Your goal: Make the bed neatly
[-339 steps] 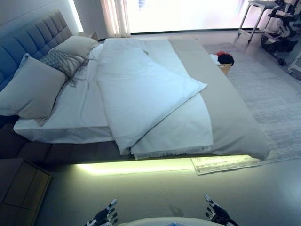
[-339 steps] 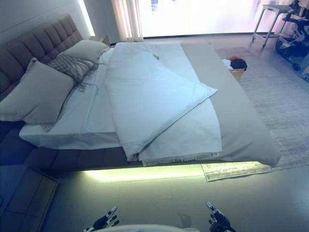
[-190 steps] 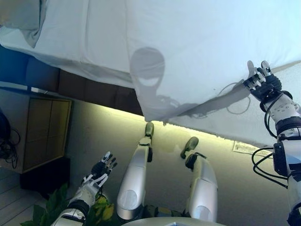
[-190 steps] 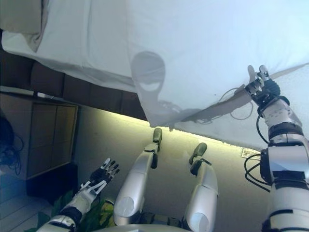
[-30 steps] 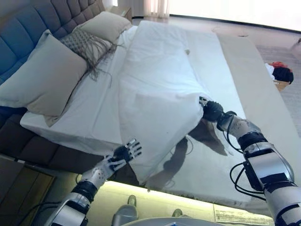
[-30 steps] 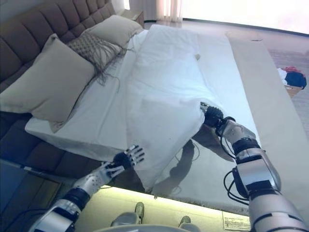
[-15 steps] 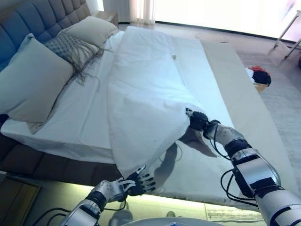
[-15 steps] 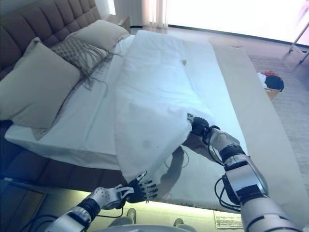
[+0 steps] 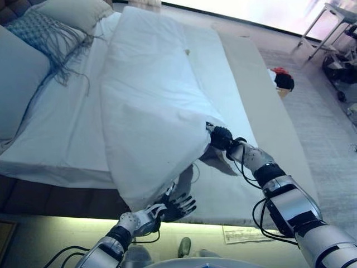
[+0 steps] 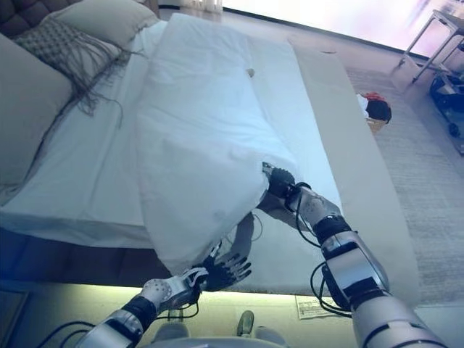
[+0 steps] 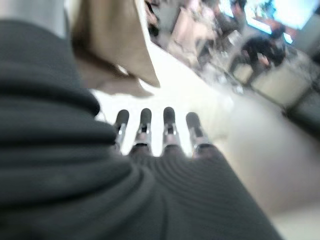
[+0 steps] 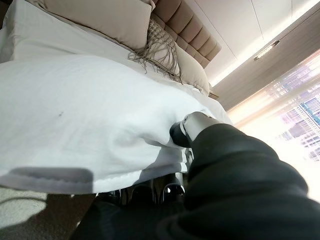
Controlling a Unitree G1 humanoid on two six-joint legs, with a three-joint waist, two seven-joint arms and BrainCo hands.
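Note:
A white duvet [image 9: 150, 95] lies folded back over the bed's white sheet [image 9: 61, 134], and its lower corner hangs over the near side. My right hand [image 9: 220, 137] is shut on the duvet's folded edge near the bed's middle. The right wrist view shows the thumb [image 12: 192, 125] on top of the cloth [image 12: 75, 115] and the fingers under it. My left hand [image 9: 173, 206] is open with spread fingers just below the hanging corner, by the bed's near side. The left wrist view shows its fingers [image 11: 167, 125] straight.
Grey pillows [image 9: 17, 78] and a fringed cushion [image 9: 42, 30] lie at the head, far left. A beige cover [image 9: 268, 111] spans the foot of the bed. A basket of clothes [image 9: 281, 81] stands on the rug beyond. A corner of the rug shows on the floor.
The view has shifted towards the foot of the bed. My left hand has moved a little right under the hanging duvet corner. My right hand keeps its hold on the edge.

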